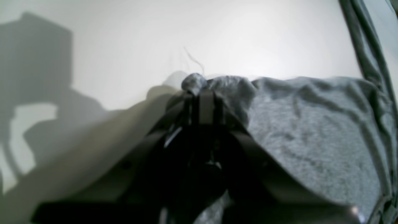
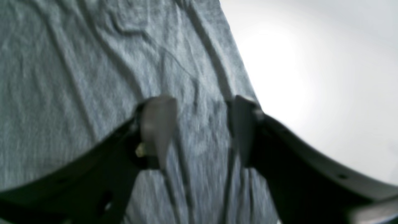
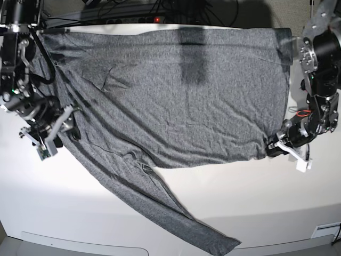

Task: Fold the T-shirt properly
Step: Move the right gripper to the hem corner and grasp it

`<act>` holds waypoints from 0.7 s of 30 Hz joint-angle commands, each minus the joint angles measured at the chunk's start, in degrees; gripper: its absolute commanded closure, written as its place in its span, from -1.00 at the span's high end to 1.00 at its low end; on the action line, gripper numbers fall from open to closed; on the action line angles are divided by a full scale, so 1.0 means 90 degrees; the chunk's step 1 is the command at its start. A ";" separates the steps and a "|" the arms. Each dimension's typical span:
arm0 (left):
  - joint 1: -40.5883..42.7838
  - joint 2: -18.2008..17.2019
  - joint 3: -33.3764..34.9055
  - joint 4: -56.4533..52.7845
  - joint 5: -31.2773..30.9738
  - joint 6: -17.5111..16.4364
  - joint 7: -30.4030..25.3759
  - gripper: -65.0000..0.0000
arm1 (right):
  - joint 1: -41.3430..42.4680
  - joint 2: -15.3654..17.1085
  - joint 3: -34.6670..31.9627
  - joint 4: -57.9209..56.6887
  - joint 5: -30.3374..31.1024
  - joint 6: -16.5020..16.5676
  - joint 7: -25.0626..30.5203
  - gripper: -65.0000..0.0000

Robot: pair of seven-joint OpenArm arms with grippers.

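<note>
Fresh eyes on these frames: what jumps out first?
The big dark-grey T-shirt spread across the white table, one long sleeve trailing toward the near edge. The left gripper is shut on a bunched corner of the shirt's hem at the base view's right. The right gripper sits open over the cloth at the opposite side.

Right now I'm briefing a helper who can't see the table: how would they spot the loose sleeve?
Start from the white table, mostly covered by the dark-grey T-shirt spread flat. From the shirt's body, follow the long strip of cloth running diagonally towards the table's front edge: that is the sleeve. It alone trails away from the body and ends in a cuff near the front edge, and neither gripper is on it.
</note>
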 commanded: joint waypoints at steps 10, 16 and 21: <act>-0.0104 0.0104 0.0010 0.0036 0.0124 0.0054 0.0211 -1.00 | 0.2696 0.0272 -0.1389 -0.2402 0.0019 -0.0376 0.0056 0.14; -0.0104 0.0107 0.0010 0.0036 0.0124 0.0054 0.0206 -1.00 | 0.4811 0.0194 -0.2227 -0.4884 0.0690 0.0231 -0.0716 0.14; -0.0104 0.0104 0.0010 0.0036 0.0126 0.0054 0.0209 -1.00 | 0.5884 -0.0075 -0.2871 -0.6725 0.0627 0.0590 -0.0933 0.14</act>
